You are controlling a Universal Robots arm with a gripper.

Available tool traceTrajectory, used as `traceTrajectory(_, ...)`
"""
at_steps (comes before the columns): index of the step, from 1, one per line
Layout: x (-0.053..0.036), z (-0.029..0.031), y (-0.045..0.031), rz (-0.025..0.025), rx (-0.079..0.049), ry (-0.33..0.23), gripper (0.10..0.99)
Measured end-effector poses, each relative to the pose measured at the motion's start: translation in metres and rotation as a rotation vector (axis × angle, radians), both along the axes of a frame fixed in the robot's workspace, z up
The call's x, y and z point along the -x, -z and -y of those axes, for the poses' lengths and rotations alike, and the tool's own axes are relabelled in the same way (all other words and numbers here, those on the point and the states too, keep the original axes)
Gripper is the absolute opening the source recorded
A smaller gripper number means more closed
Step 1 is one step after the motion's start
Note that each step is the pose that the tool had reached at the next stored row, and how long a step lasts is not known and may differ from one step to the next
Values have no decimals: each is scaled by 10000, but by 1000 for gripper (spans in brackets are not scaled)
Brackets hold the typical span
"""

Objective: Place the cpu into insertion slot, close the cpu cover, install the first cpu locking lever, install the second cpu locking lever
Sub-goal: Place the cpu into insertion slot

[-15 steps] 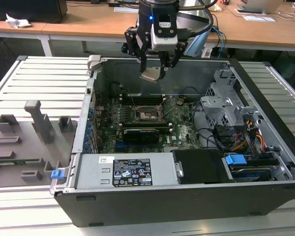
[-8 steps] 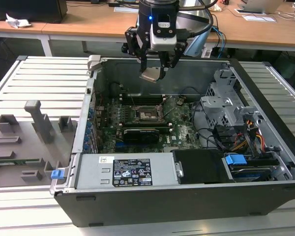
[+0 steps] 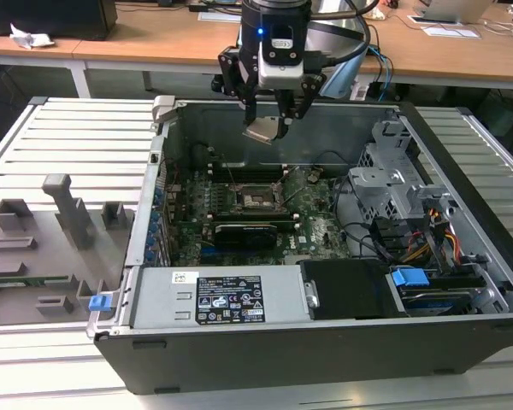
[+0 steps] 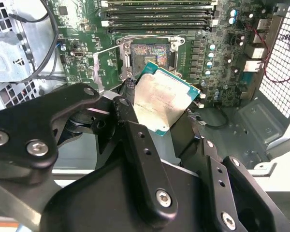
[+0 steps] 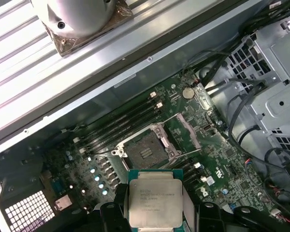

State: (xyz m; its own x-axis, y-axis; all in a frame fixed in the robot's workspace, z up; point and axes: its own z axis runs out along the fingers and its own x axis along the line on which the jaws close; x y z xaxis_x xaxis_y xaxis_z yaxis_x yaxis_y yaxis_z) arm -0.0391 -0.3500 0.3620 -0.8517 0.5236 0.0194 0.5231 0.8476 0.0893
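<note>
Step in hand: carry the cpu to the slot.

1. Position. In the exterior view the gripper hangs over the open case, near its far wall. Its fingers stand wide apart on two opposite edges of the cpu. The chip is clear of the board.
2. Target. The slot lies below the gripper and forward of it, well apart from the chip. The cover appears swung open beside the slot, leaving the dark centre exposed.
3. Alignment. In both wrist views the chip's edges sit at an angle to the slot's edges. Judgement: square the chip to the slot and level it before any descent. Lower it straight, without sliding it across the contacts.
4. Appearance. The cpu is a flat square. It has a dull silver lid with faint print and a thin green rim.
</note>
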Motion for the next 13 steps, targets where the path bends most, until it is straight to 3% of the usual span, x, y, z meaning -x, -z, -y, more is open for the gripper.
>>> traceTrajectory(13,0,0,8,0,0,702,537)
